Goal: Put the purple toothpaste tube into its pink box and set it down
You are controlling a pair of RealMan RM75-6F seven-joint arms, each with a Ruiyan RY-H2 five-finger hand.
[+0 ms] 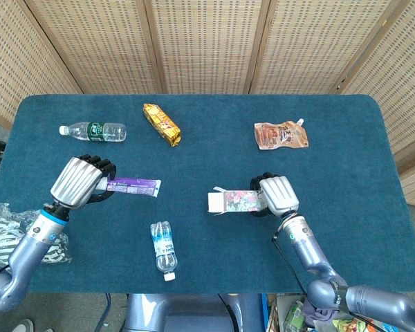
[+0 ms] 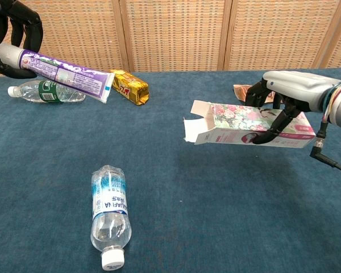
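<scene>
My left hand (image 1: 79, 182) (image 2: 14, 35) grips the purple toothpaste tube (image 1: 135, 185) (image 2: 65, 73) by its cap end, above the table at the left. The tube's flat end points right, toward the box. My right hand (image 1: 274, 194) (image 2: 284, 96) holds the pink flowered box (image 1: 234, 202) (image 2: 247, 124) lifted off the cloth, lying roughly level. Its open end with spread flaps (image 2: 194, 121) faces left, toward the tube. A wide gap separates tube and box.
A clear water bottle (image 1: 164, 250) (image 2: 109, 214) lies near the front, below the gap. A green-labelled bottle (image 1: 93, 131), a gold snack bar (image 1: 160, 124) and a brown pouch (image 1: 281, 135) lie further back. A clear plastic bag with striped contents lies at the table's left edge.
</scene>
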